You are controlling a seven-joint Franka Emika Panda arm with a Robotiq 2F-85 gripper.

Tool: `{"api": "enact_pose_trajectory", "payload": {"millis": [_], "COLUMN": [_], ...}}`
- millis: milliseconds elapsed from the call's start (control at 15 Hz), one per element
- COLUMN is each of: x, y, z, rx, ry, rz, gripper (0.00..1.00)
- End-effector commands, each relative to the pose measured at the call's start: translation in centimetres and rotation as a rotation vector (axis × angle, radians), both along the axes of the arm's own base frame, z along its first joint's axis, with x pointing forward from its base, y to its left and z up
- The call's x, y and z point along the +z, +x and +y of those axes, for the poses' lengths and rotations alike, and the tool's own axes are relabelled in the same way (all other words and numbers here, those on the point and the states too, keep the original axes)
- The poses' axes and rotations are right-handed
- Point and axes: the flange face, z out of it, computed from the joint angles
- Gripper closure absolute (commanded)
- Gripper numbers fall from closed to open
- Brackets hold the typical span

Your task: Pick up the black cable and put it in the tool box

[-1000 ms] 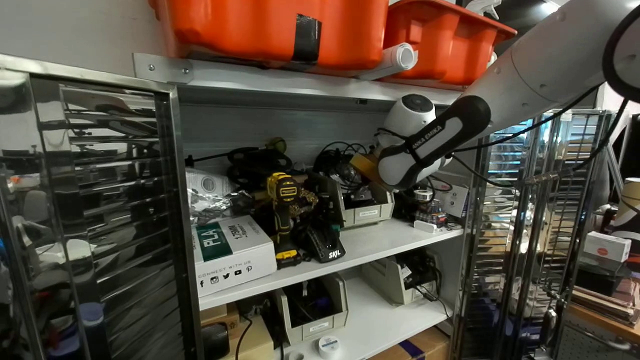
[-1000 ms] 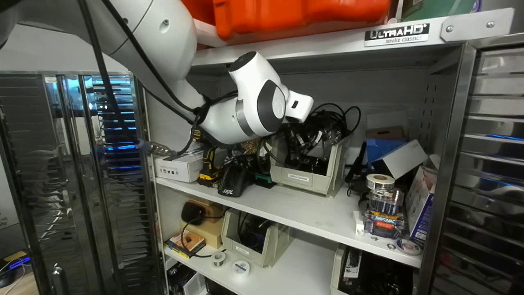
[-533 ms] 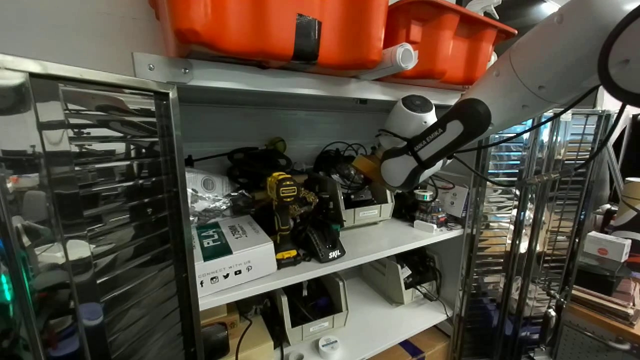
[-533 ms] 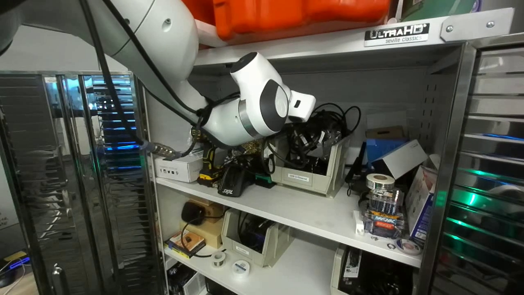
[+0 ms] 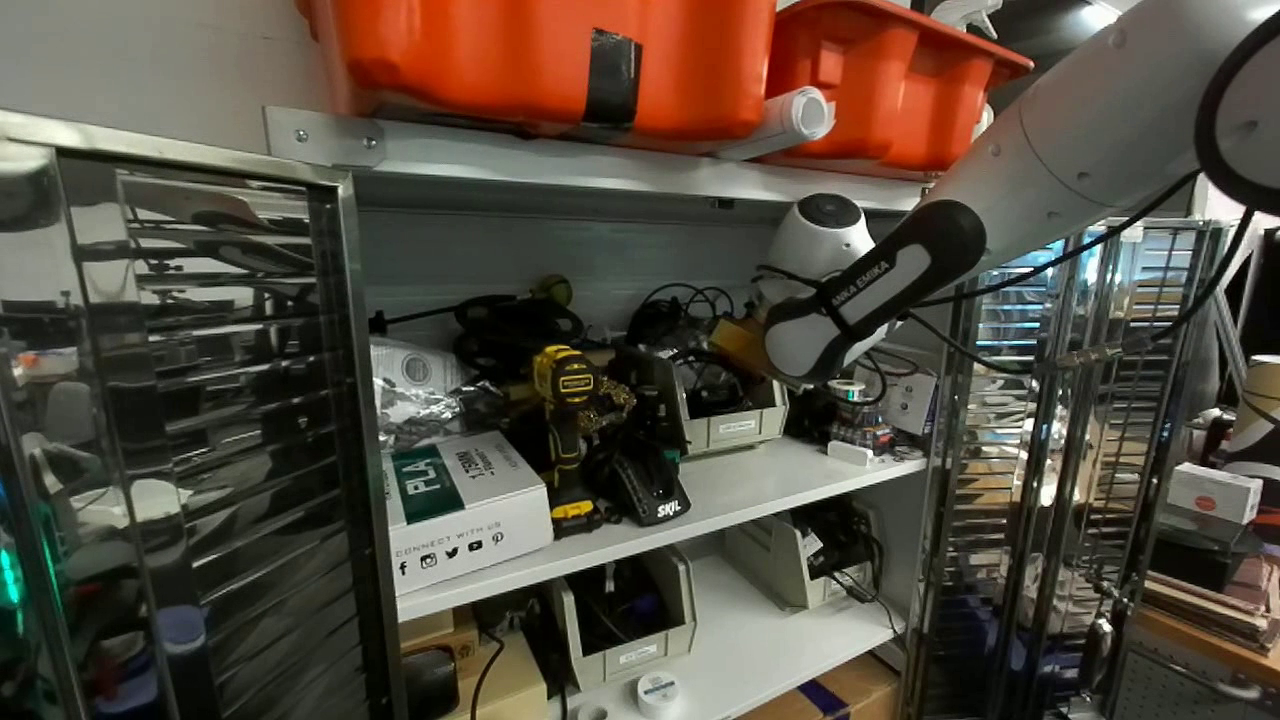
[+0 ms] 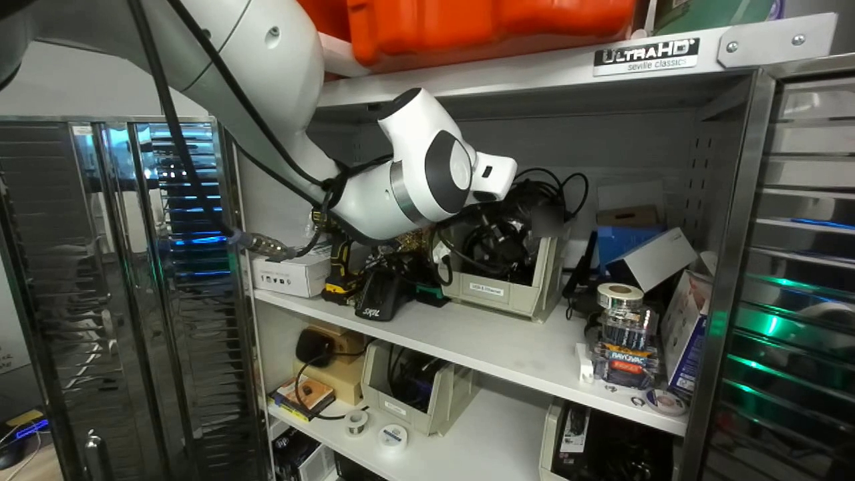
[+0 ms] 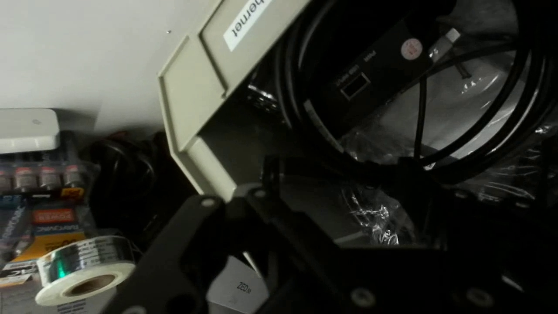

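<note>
The black cable [image 7: 290, 83] is a loose coil lying in the light-grey bin [image 7: 192, 87] that serves as the tool box, on top of plastic bags and a black USB device. In both exterior views the coil [image 6: 491, 247] shows inside the bin [image 6: 487, 291], behind its labelled front. My gripper [image 7: 340, 168] is over the bin with its dark fingers spread wide apart. The coil's near edge runs just past the fingertips; whether it touches one I cannot tell. In both exterior views the wrist hides the fingers.
Beside the bin stand a black SKIL charger [image 5: 650, 490] and a yellow drill [image 5: 567, 420]. Batteries [image 6: 624, 361] with a tape roll [image 6: 620, 294] are on its other side. The upper shelf edge [image 6: 534, 83] runs above the arm. More bins [image 6: 407, 407] fill the lower shelf.
The gripper has opened and the black cable has dropped out of it, down into the bin. The arm has shifted only slightly.
</note>
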Motion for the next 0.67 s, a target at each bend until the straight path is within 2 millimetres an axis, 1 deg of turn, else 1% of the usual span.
{"api": "enact_pose_trajectory", "payload": {"millis": [0, 200, 333, 533, 600], "x": [3.1, 3.4, 3.3, 2.0, 0.7], "y": [-1.4, -3.1, -4.8, -8.2, -9.8], "z": [0.4, 0.2, 0.1, -0.2, 0.0], "rx": [0.028, 0.046, 0.063, 0.105, 0.131], "ry": [-0.023, -0.031, -0.035, -0.052, -0.059], "rz": [0.020, 0.025, 0.037, 0.076, 0.106], "gripper": [0.01, 0.00, 0.00, 0.00, 0.00]}}
